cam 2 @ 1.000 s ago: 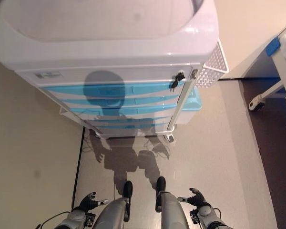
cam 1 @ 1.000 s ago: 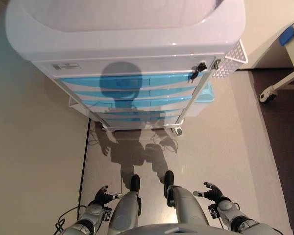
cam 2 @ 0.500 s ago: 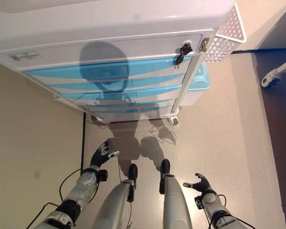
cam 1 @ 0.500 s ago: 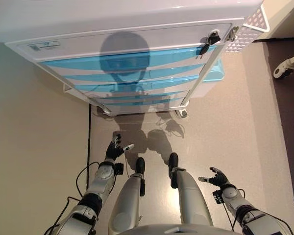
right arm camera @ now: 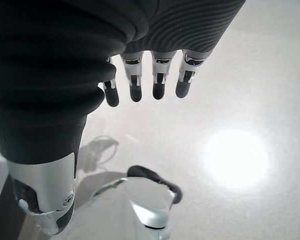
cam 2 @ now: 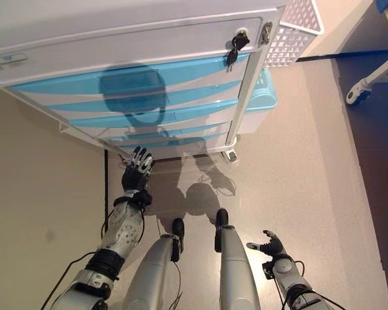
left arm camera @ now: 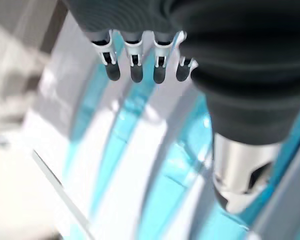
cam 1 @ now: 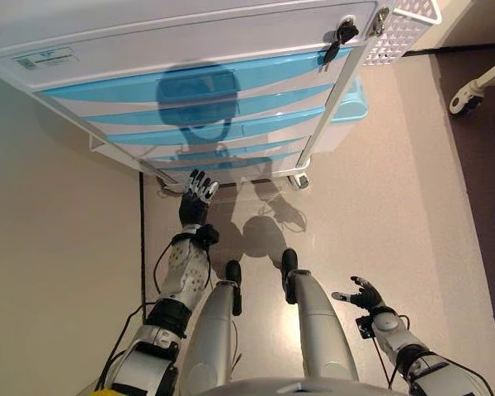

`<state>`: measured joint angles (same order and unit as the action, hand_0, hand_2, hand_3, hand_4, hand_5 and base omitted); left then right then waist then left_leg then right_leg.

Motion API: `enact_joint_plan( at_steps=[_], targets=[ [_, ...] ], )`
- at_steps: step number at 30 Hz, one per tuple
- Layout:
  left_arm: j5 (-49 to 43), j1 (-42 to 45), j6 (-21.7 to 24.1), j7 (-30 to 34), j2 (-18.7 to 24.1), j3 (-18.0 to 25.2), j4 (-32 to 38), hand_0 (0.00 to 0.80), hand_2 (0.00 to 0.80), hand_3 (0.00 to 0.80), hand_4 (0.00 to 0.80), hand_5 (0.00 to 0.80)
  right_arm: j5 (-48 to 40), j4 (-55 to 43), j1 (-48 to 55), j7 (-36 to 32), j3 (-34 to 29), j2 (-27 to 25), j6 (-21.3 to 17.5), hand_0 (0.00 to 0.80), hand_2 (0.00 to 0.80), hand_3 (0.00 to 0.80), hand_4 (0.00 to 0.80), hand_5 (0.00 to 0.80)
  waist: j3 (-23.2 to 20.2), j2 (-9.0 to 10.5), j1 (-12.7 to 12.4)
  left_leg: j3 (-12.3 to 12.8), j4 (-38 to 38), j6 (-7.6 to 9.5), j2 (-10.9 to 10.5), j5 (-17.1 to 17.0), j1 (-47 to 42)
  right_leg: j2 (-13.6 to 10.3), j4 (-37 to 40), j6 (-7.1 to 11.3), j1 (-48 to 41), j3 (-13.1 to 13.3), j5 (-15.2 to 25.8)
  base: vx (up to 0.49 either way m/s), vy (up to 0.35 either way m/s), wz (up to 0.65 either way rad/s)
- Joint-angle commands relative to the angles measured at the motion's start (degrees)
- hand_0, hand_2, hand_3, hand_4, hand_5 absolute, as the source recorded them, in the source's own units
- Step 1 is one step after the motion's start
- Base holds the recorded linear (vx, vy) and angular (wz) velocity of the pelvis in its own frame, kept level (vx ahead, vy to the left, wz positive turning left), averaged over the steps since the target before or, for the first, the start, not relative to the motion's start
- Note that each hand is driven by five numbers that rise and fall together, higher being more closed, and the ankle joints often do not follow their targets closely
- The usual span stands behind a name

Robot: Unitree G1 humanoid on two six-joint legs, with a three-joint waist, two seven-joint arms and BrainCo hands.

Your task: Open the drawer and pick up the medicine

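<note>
A white cart [cam 1: 190, 49] with several blue-fronted drawers [cam 1: 206, 107] stands in front of me; all drawers are closed. No medicine shows in any view. My left hand [cam 1: 196, 196] is open, fingers straight, raised close to the lowest drawers at the cart's left side, not touching them as far as I can tell. In the left wrist view its fingers [left arm camera: 135, 70] point at the blue drawer fronts [left arm camera: 115, 150]. My right hand [cam 1: 363, 294] is open and empty, low by my right side over the floor; it also shows in the right wrist view [right arm camera: 145, 85].
A key [cam 1: 340, 35] hangs in a lock at the cart's upper right. A white perforated basket [cam 1: 404, 25] and a blue bin [cam 1: 351, 107] hang on the cart's right side. A caster of other furniture [cam 1: 458, 101] stands at the far right. A dark floor strip [cam 1: 142, 239] runs on the left.
My left arm has stretched forward and up, from the floor beside my leg to just before the lowest drawers. The camera has tilted, shifting the cart. The right hand has stayed put.
</note>
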<state>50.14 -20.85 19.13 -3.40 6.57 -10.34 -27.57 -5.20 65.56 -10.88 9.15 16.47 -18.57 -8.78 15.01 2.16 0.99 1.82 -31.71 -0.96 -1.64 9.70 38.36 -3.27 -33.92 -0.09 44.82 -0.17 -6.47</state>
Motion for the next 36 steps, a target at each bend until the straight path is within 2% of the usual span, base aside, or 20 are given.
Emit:
enact_joint_plan(
  at_steps=[1, 3, 12, 22, 36],
  targets=[
    [6.38, -1.45, 4.40, 2.25, -1.81, 0.17, 2.77, 0.000, 0.000, 0.000, 0.000, 0.000, -1.39, 0.27, 2.21, 0.07, 1.75, -1.82, -1.28, 0.000, 0.000, 0.000, 0.000, 0.000, -3.78, -0.49, 0.98, 2.23, 0.02, 4.46, -2.20, 0.37, 2.73, 0.70, -0.62, 0.39, -0.71, 0.73, 0.43, 0.000, 0.000, 0.00],
    [11.03, -5.61, 5.00, 2.78, -3.05, -0.39, 1.57, 0.000, 0.000, 0.000, 0.000, 0.000, -1.86, -0.79, 2.44, 0.01, 1.97, -1.63, -1.37, 0.000, 0.000, 0.000, 0.000, 0.000, -3.95, -0.16, 1.90, 2.26, -0.07, 4.58, -1.97, 0.68, 3.08, 0.96, -0.62, 0.38, -0.35, 0.74, 0.47, 0.035, 0.001, -0.02],
    [16.91, -13.97, 5.78, 3.13, -3.60, -1.30, -0.14, 0.000, 0.000, 0.000, 0.000, 0.000, -2.21, -1.33, 1.98, -0.56, 3.75, -1.95, -1.23, 0.000, 0.000, 0.000, 0.000, 0.000, -4.39, 0.03, 3.09, 2.38, 0.42, 4.64, -1.68, 0.74, 4.06, 1.42, 0.21, 0.35, 0.53, 0.89, 0.91, 0.017, 0.000, -0.05],
    [20.75, -22.12, 8.00, 1.34, -4.65, 1.38, -3.87, 0.000, 0.000, 0.000, 0.000, 0.000, -2.60, -2.06, 1.30, -0.86, 5.07, -1.93, -1.37, 0.000, 0.000, 0.000, 0.000, 0.000, -5.22, 0.24, 4.09, 2.78, 0.84, 4.58, -1.33, 0.73, 5.25, 1.81, 1.19, 0.59, 1.85, 1.08, 1.60, 0.000, 0.000, 0.00],
    [22.86, -22.25, 9.07, -0.09, -7.02, 2.52, -4.79, 0.000, 0.000, 0.000, 0.000, 0.000, -2.25, -1.86, 0.99, -0.48, 5.83, -1.34, -1.32, 0.000, 0.000, 0.000, 0.000, 0.000, -5.39, 0.55, 4.18, 2.50, 1.38, 4.60, -1.16, 0.47, 6.08, 1.81, 1.84, 0.77, 2.62, 0.85, 2.20, 0.006, 0.000, -0.02]
  ],
)
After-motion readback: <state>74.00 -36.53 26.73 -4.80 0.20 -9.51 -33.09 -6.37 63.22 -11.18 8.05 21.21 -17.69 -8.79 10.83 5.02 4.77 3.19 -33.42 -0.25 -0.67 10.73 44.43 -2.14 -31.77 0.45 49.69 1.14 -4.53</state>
